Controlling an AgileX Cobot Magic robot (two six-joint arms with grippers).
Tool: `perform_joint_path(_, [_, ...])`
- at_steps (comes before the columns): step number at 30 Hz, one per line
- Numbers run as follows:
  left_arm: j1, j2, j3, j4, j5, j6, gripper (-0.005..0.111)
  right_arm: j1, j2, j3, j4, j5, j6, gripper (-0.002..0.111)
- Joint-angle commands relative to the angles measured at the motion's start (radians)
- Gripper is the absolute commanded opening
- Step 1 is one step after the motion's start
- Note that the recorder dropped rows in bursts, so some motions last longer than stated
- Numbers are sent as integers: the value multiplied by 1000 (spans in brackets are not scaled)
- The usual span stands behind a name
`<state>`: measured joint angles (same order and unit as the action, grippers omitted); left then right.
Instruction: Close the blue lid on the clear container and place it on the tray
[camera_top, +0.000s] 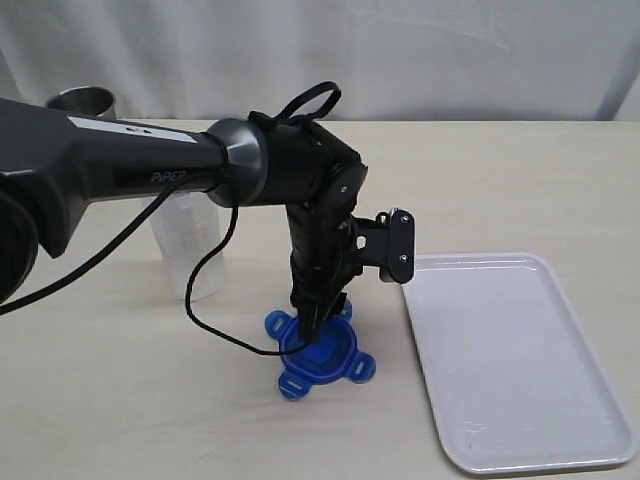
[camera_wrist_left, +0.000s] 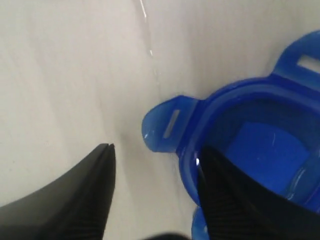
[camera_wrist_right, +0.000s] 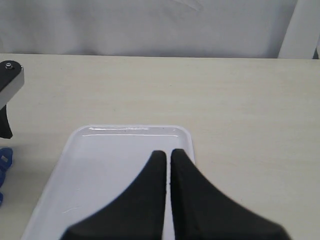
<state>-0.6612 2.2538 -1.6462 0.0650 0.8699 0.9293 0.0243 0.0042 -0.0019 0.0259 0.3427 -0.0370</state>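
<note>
Looking down the left arm's camera, I see the left gripper (camera_wrist_left: 156, 150) with its fingers apart and straddling the wall of the blue lid (camera_wrist_left: 260, 145): one finger (camera_wrist_left: 235, 200) sits down in the lid's hollow, the other finger (camera_wrist_left: 75, 200) is outside over the bare table (camera_wrist_left: 60, 75), with a clear gap between it and the lid's rim, so nothing is clamped. The lid lies flat with its hollow side up, a paler blue square showing inside it and one slotted tab (camera_wrist_left: 167, 125) sticking out towards the open finger. From the exterior view, the left gripper (camera_top: 315, 325) points almost straight down onto the blue lid (camera_top: 335, 358), which rests on the table (camera_top: 500, 180) between the clear container (camera_top: 190, 245) and the tray (camera_top: 510, 360), close to the tray's near-left edge but not touching it. The clear container stands upright behind the arm, uncovered, and a steel cup (camera_top: 82, 100) stands farther back beyond it. A black cable (camera_top: 210, 290) loops down from the arm in front of the container. On my right wrist camera, the right gripper (camera_wrist_right: 166, 152) has its fingers pressed together with nothing between them, over the tray (camera_wrist_right: 125, 132), which holds nothing that I can see.
</note>
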Motion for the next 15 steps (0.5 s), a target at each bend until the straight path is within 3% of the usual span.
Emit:
perform_joint_path(1, [8,3,-7,-121,-14,108,48,2,-4,2,-8,-1,1,4])
perform_joint_path(9, [8,48,-7,-156,44,149,48,2,-4,2,-8,-1,1,4])
perform_joint_path(15, [8,63,-9,-154,9,149,48,2,-4,2,-8,-1,1,4])
